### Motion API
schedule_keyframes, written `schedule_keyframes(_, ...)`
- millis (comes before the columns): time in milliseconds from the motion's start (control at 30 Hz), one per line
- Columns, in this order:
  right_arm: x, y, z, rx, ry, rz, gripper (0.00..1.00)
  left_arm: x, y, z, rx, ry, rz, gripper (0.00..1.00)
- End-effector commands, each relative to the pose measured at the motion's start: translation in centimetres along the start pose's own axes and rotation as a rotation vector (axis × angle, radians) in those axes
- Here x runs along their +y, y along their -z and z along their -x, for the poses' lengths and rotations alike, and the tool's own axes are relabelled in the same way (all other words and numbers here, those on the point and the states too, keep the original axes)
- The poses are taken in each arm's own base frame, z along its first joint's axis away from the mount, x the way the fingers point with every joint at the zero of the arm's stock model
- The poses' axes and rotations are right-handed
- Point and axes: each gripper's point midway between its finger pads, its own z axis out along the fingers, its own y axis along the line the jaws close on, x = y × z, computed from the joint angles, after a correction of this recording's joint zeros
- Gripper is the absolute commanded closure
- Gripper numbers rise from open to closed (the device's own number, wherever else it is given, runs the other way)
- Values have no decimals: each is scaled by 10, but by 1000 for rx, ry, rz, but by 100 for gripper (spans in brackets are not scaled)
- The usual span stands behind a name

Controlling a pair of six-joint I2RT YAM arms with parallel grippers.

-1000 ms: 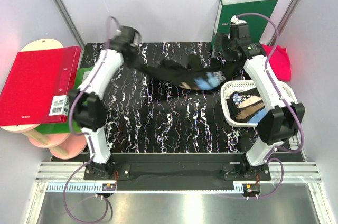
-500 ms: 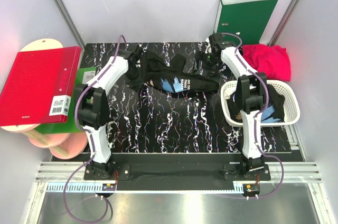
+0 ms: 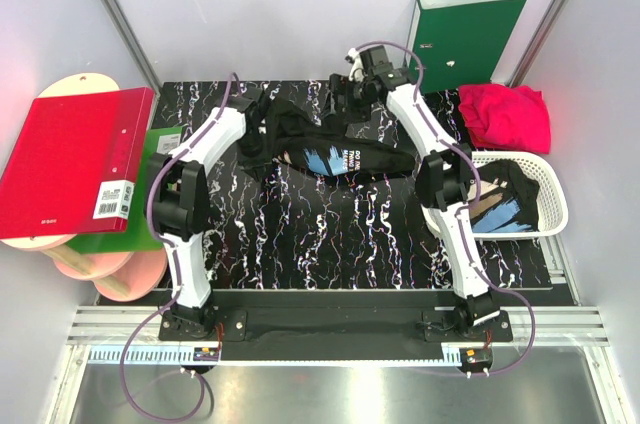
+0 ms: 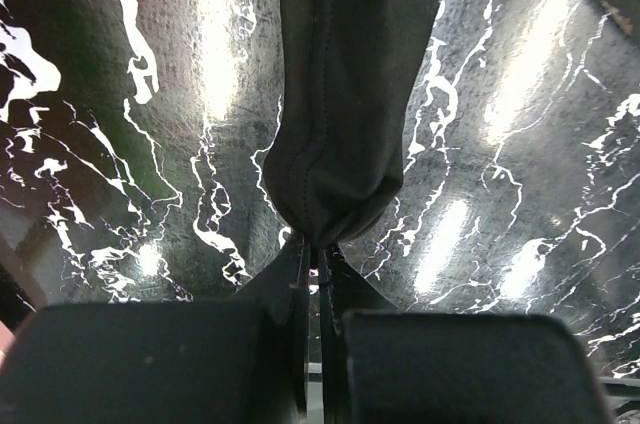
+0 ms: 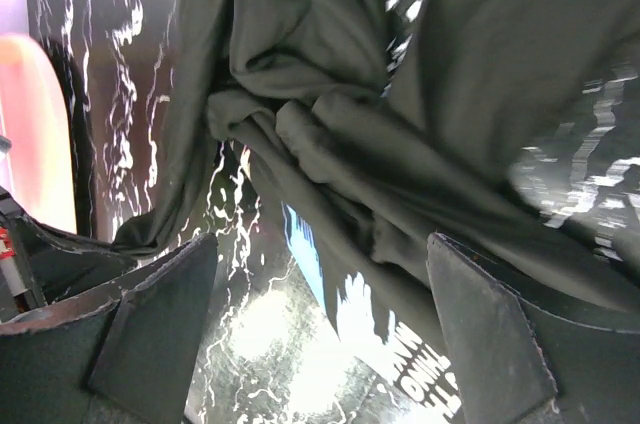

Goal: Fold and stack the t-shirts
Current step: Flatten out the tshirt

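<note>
Top external view has one black t-shirt (image 3: 340,156) lying bunched and stretched sideways near the far edge of the table (image 3: 300,234), roughly midway between its left and right edges, with the blue and white print facing up. My left claw (image 3: 258,122) sits at the shirt's left end, and my right claw (image 3: 342,109) hangs over the shirt's far side, close to the far edge. From my left wrist I see that claw clenched on a gathered fold of the black cloth. The two fingers (image 4: 300,284) press together with the fabric pinched at their tips, and the rest of the shirt runs away from them across the marbled top. From my right wrist I see the other claw released, its fingers (image 5: 170,314) spread wide. The crumpled shirt lies below the gap between them, and neither finger visibly presses on it. A second black t-shirt (image 3: 495,206) with the same kind of print lies in the white basket (image 3: 548,219) at the right edge of the table. The crimson-pink t-shirt (image 3: 505,114) is heaped at the far right corner, just beyond the basket. A green binder (image 3: 465,34) stands behind the far edge, and a red binder (image 3: 70,159) lies off the left edge.
</note>
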Motion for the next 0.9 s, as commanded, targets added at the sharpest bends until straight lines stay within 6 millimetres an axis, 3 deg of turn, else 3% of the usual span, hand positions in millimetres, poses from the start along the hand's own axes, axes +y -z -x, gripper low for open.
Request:
schedule_keyframes(0, 10, -21, -18, 61, -16, 67, 8, -5, 7, 9, -12, -4, -21, 100)
schedule_keyframes(200, 0, -36, -33, 102, -36, 55, 9, -7, 4, 11, -5, -15, -23, 100)
schedule_keyframes(400, -10, -49, -41, 114, -46, 16, 25, -8, 5, 16, -6, -30, -26, 100)
schedule_keyframes(433, -10, -50, -41, 112, -44, 11, 39, -7, 4, 15, 1, -35, -23, 100)
schedule_keyframes(500, -13, -55, -43, 115, -49, 1, 55, -6, 5, 15, 0, -38, -19, 100)
schedule_keyframes(567, -12, -57, -43, 113, -50, 0, 94, -5, 6, 16, -4, -47, -15, 100)
schedule_keyframes(600, -13, -57, -42, 109, -54, -6, 100, -4, 5, 16, -2, -47, -11, 100)
schedule_keyframes(767, -10, -42, -28, 59, -13, -48, 100, 1, 14, 22, -29, -36, 4, 100)
schedule_keyframes(867, 3, -12, 0, -35, 45, -87, 100, 3, 32, 34, -92, -2, -3, 100)
